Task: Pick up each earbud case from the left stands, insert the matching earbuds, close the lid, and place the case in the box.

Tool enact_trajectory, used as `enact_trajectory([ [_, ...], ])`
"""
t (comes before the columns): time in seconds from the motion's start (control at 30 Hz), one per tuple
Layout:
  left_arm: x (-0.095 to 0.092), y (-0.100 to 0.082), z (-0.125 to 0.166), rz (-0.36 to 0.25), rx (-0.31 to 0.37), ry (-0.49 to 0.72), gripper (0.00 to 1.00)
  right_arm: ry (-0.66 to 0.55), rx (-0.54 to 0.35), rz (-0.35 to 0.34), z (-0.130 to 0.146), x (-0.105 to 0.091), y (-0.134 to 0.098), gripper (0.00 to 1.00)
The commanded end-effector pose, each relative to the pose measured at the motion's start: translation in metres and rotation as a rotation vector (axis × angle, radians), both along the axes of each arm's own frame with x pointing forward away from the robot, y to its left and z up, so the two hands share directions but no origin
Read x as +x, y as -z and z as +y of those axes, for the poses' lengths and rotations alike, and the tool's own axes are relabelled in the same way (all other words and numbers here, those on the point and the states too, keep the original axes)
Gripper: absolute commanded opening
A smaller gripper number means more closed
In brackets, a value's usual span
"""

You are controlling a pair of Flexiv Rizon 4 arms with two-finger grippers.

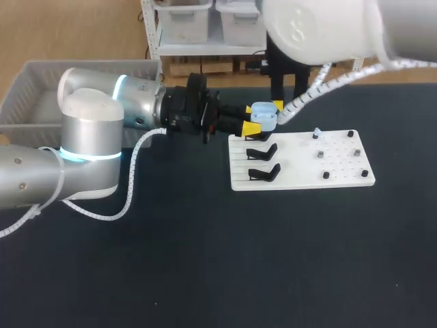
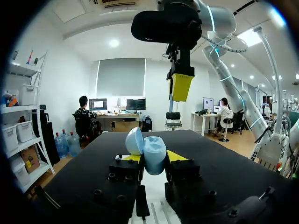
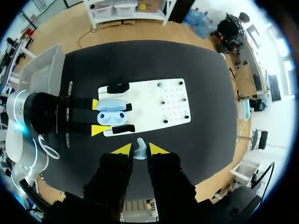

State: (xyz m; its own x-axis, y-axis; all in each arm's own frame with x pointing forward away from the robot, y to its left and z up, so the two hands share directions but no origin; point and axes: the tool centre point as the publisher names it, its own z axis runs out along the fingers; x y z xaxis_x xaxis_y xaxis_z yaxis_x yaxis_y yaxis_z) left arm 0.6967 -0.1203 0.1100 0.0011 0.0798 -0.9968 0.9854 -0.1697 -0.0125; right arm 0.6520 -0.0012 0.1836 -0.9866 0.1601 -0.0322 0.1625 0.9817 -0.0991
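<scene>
Firstly, head view: the left arm [image 1: 89, 137] enters from the left edge and reaches to upper centre, where the left gripper [image 1: 254, 118] is clamped on a pale blue earbud case [image 1: 264, 116], lid open, at the upper left corner of the white board [image 1: 300, 179]. Two black stands [image 1: 263, 152] sit empty on the board's left half and small pegs [image 1: 319, 155] dot its right half. The right arm [image 1: 321, 27] enters from the upper right corner. A grey bin [image 1: 27, 82] lies at upper left. Left wrist view: both yellow tips press the case from either side, with its lid tilted back; one yellow fingertip [image 2: 180, 86] of the right arm hangs above and ahead of the case. Right wrist view: the right gripper [image 3: 140, 150] is closed on a small pale earbud [image 3: 140, 154], poised over the open case, which lies just ahead of it.
</scene>
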Motion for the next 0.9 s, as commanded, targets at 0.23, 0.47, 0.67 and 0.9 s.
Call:
enact_trajectory([
  [0.23,-0.002,0.001,0.0,-0.004,-0.003,-0.006,0.0,0.141,0.056,0.03,0.014,0.007,0.001,0.0],
  [0.47,-0.002,0.001,0.0,-0.004,-0.003,-0.006,0.0,0.143,0.056,0.015,0.017,0.006,0.0,0.0],
  [0.67,-0.002,0.001,0.0,-0.004,-0.003,-0.006,0.0,0.143,0.056,0.015,0.017,0.006,0.0,0.0],
  [0.9,-0.002,0.001,0.0,-0.004,-0.003,-0.006,0.0,0.161,0.053,0.015,0.027,0.009,0.0,0.0],
])
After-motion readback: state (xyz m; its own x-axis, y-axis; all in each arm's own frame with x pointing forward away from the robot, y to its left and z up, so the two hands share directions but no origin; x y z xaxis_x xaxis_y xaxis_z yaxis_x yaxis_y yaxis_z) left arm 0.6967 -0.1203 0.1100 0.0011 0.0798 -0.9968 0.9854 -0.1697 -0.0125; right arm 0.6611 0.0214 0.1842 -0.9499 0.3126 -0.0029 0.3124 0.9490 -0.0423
